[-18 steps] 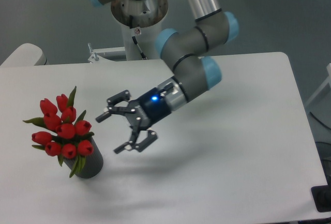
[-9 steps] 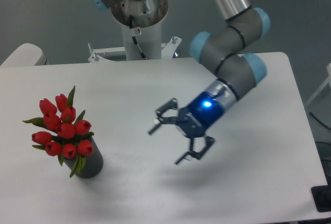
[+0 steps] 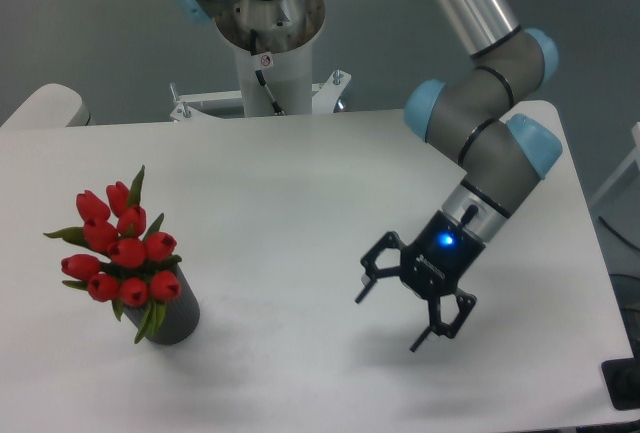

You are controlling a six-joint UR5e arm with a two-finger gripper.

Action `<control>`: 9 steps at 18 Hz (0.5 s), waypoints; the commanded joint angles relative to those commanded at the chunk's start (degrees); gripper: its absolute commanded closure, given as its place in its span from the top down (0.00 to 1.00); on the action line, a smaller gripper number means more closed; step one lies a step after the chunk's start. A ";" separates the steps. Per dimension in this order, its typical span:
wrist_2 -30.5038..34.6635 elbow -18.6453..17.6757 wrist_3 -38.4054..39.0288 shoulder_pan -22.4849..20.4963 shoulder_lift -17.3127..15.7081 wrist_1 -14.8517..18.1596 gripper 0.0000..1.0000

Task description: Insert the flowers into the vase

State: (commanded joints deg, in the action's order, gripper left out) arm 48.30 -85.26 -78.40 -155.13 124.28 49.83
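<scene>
— White and broad, the counter (image 3: pixel 300 173) fills most of the view, with grey floor behind it and the arm's pale mounting column (image 3: pixel 268 43) at the far edge. Where do the flowers (image 3: pixel 122 245) sit?

— They stand upright in the vase (image 3: pixel 172 315), near the counter's left front corner. The red buds cluster above the dark rim, and green leaves poke out at the top and left.

— And the end effector (image 3: pixel 393 317)?

— It hangs over the right half of the counter, well apart from the vase, tilted down toward the left. Its fingers (image 3: pixel 368 273) are spread wide with nothing between them. A blue light glows on its wrist (image 3: pixel 447 242).
</scene>
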 joint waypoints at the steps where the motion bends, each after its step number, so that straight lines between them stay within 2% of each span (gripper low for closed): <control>1: 4.39 0.61 0.00 0.09 0.00 0.00 1.00; 4: 14.77 3.60 -0.61 1.49 0.96 0.35 1.00; 7: 24.97 5.10 -0.88 4.39 1.76 0.53 1.00; 9: 29.03 6.59 -0.97 5.53 2.28 3.06 1.00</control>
State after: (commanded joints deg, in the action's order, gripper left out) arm 77.33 -78.67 -79.36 -149.59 126.56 52.89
